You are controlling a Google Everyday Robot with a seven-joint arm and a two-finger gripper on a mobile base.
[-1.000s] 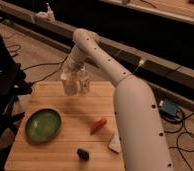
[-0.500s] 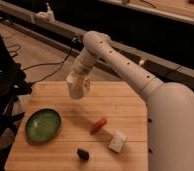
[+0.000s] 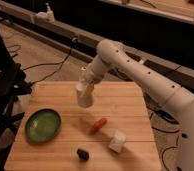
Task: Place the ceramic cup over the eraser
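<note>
pincer (image 3: 85, 90) | gripping ceramic cup (image 3: 84, 100) | aloft, well apart from eraser (image 3: 82, 154)

Above the table (image 3: 135, 102), the end effector (image 3: 84, 90) covers part of the ceramic cup (image 3: 84, 100) it grips; the arm (image 3: 140, 75) is cropped right.

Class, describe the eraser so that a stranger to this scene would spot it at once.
Start at the wooden table, where the gripper holds the ceramic cup above the far half. At the near edge, between the green plate and the white block, lies the eraser: the only small black piece.
</note>
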